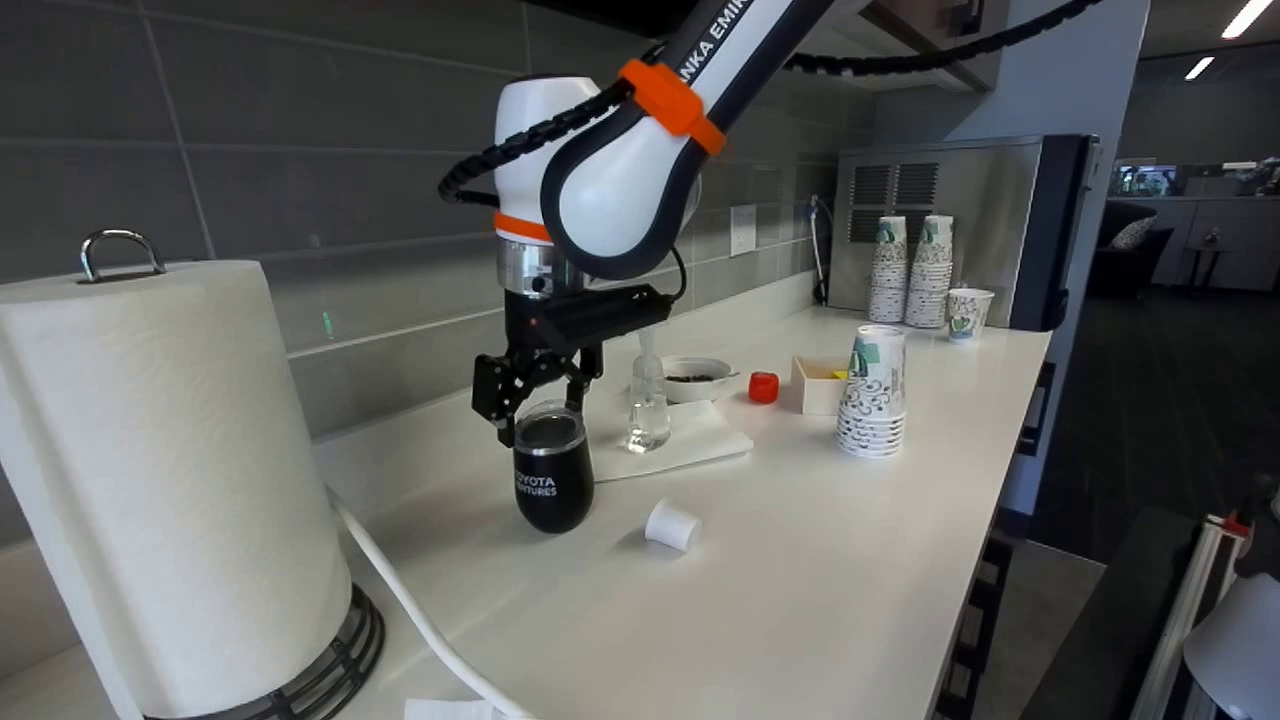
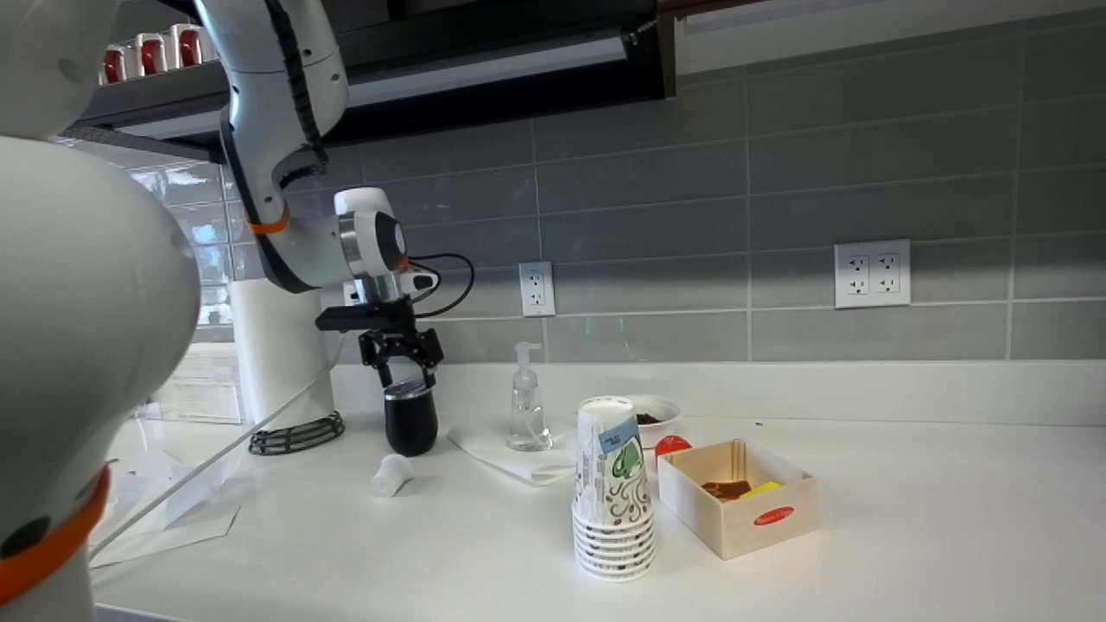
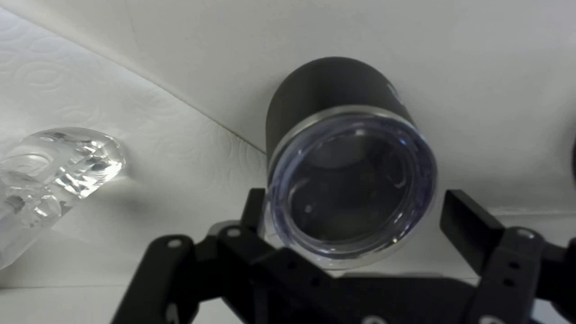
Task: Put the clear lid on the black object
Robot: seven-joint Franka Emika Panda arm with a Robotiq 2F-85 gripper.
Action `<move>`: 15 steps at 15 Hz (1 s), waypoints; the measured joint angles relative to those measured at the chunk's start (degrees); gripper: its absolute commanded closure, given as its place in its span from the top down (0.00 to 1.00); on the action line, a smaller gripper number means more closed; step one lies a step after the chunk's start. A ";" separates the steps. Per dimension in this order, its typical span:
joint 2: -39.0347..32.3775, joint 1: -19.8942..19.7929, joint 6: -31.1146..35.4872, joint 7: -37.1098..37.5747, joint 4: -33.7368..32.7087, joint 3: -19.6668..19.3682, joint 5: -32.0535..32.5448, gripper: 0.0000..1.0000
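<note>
Nearest the wrist camera, the pincer (image 3: 354, 200) points down with its two black fingers (image 3: 470, 229) well parted, holding nothing clamped. Between them is the clear lid (image 3: 351, 189), a round see-through piece lying over the mouth of the black cup (image 1: 553, 490). One finger reaches right up to the lid's edge, and whether it touches cannot be told; a plain gap separates the other finger from it. How firmly the lid sits is unclear. Directly beneath the pincer, the cup stands on the white surface (image 1: 820, 580), white lettering on its side in an exterior view.

Just beside the pincer, in both exterior views, a clear pump bottle (image 1: 648, 405) stands on a white paper sheet (image 1: 705, 440). Also near, lower than the pincer, a small white cylindrical piece (image 1: 673, 525) lies on its side on the surface.

Further out from the pincer, past the bottle, come a white bowl (image 1: 695, 392) with dark contents, a red object (image 1: 763, 388) and a pale wooden box (image 2: 747, 531) with brown and yellow things inside. Close to the box is an upside-down stack of printed paper cups (image 2: 613, 492). Opposite, on the pincer's other flank, a paper towel roll (image 1: 180, 470) stands on a dark wire base (image 1: 345, 660). Well apart from the pincer, two more cup stacks (image 1: 930, 275) and a single cup (image 1: 967, 315) stand beside a steel appliance (image 1: 1000, 200).
</note>
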State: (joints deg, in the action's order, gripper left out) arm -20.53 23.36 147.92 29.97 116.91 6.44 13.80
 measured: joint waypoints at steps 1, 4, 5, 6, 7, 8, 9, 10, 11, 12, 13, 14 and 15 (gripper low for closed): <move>0.36 0.05 0.00 0.00 0.02 0.11 0.00 1.00; 1.96 0.11 -0.12 0.00 0.45 0.38 0.00 1.00; 2.61 0.11 -0.34 0.00 0.69 0.43 0.00 1.00; 3.33 0.11 -0.78 0.00 0.97 0.45 0.03 1.00; 4.17 0.11 -1.19 0.00 1.41 0.45 0.04 1.00; 5.04 0.10 -1.53 0.00 2.00 0.45 0.04 1.00; 5.88 0.08 -1.84 0.02 2.62 0.45 0.09 1.00; 6.80 0.02 -1.99 0.02 3.40 0.45 0.09 1.00; 7.58 -0.06 -2.13 0.02 4.14 0.46 0.09 1.00; 8.39 -0.15 -2.18 0.03 4.95 0.46 0.09 1.00; 9.14 -0.30 -2.20 0.03 5.77 0.52 0.09 1.00; 9.96 -0.46 -2.20 0.03 6.65 0.58 0.09 1.00; 10.72 -0.64 -2.20 0.04 7.47 0.68 0.09 1.00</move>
